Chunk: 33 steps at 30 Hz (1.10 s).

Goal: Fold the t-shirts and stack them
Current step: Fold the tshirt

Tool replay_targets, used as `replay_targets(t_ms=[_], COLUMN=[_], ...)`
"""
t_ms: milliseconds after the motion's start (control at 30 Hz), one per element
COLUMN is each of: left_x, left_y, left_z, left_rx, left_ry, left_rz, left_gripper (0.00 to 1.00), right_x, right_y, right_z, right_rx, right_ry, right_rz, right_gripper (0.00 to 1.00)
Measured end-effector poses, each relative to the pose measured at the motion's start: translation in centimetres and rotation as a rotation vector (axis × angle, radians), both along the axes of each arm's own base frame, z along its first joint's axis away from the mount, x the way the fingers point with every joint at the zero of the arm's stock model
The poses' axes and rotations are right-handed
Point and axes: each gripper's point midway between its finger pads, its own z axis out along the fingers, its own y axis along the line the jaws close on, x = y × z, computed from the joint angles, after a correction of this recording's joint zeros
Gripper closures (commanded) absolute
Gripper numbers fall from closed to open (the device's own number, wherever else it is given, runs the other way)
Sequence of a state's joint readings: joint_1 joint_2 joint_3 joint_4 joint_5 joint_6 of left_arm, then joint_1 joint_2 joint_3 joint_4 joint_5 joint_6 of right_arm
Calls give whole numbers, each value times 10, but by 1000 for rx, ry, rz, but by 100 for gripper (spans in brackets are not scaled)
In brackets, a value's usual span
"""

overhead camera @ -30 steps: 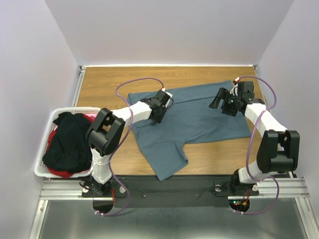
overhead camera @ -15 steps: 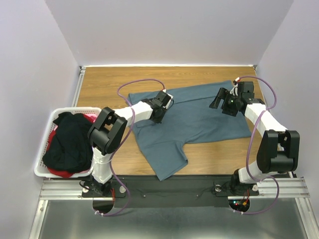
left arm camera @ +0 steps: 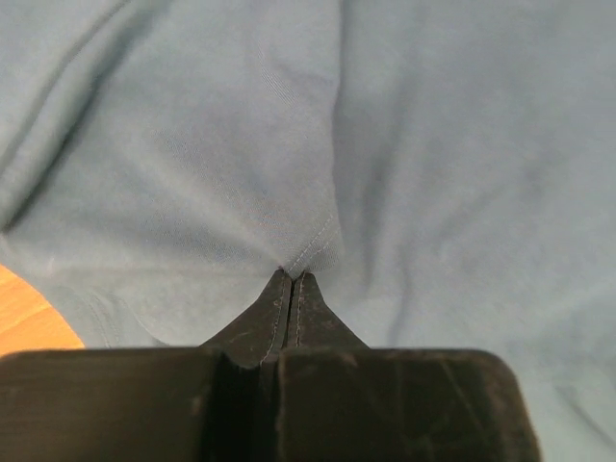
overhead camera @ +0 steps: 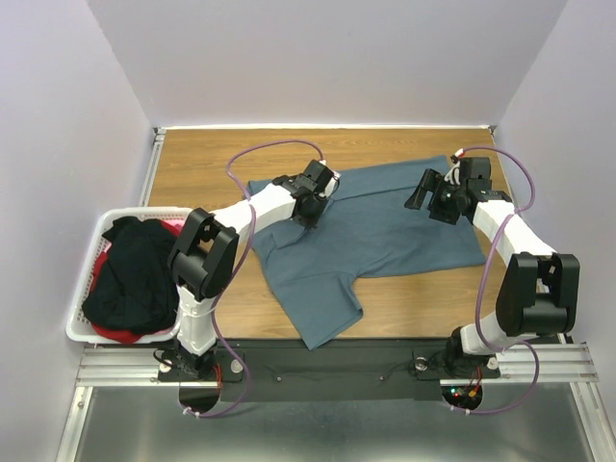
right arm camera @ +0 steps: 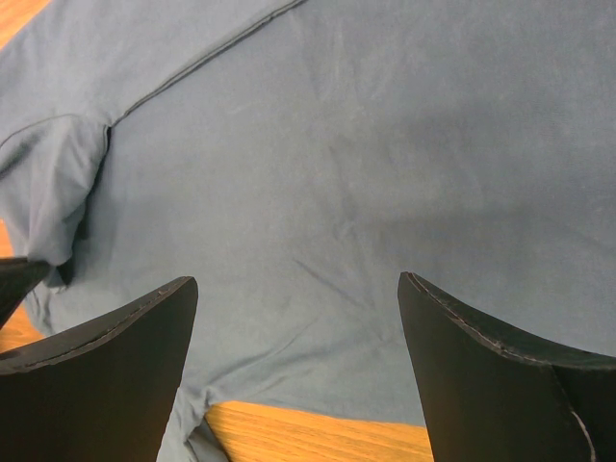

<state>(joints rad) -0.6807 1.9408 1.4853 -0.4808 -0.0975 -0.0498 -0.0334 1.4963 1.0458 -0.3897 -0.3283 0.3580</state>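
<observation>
As the shirt (overhead camera: 395, 231) likely needs pulling flat, the left gripper (left arm camera: 292, 279) pinches its cloth at ten o'clock; the right gripper (right arm camera: 296, 281) hovers wide open, empty, at two o'clock.

I see 1 shirt (overhead camera: 385, 231) spread on the table (overhead camera: 202, 159); left of it, at the edge, the basket (overhead camera: 79, 332) holds the other shirts (overhead camera: 135, 274).

blue-grey t-shirt (overhead camera: 385, 231): 1 | black t-shirt (overhead camera: 135, 274): 1 | red-pink t-shirt (overhead camera: 115, 334): 1 | basket (overhead camera: 87, 274): 1 | arms (overhead camera: 265, 204): 2
</observation>
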Motion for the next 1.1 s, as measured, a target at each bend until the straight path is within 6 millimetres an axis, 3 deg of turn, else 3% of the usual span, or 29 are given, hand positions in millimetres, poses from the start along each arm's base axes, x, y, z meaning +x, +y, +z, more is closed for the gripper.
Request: replay_targets(t_ms=[167, 367, 400, 433, 533, 833, 933, 1100], left_x=[-18, -34, -35, -36, -33, -11, -17, -42], left_y=[-7, -12, -12, -13, -12, 19, 7, -33], left_z=[2, -2, -2, -2, -1, 10, 13, 18], left_rx=[-44, -75, -78, -81, -77, 83, 120, 162], left_ry=[77, 150, 156, 159, 148, -32, -82, -154], left_rz=[-45, -84, -87, -88, -71, 47, 5, -157], left_gripper=[95, 72, 67, 53, 28, 29, 34, 35], right_x=[0, -1, -1, -2, -3, -5, -5, -6], right_y=[0, 3, 4, 6, 10, 18, 18, 17], right_z=[0, 1, 1, 2, 2, 2, 2, 4], right_rx=[0, 11, 14, 18, 22, 24, 22, 16], right_ry=[0, -4, -5, -6, -9, -8, -6, -9], right_rz=[0, 23, 29, 36, 57, 86, 84, 78], right_gripper=[9, 9, 9, 9, 9, 9, 9, 9])
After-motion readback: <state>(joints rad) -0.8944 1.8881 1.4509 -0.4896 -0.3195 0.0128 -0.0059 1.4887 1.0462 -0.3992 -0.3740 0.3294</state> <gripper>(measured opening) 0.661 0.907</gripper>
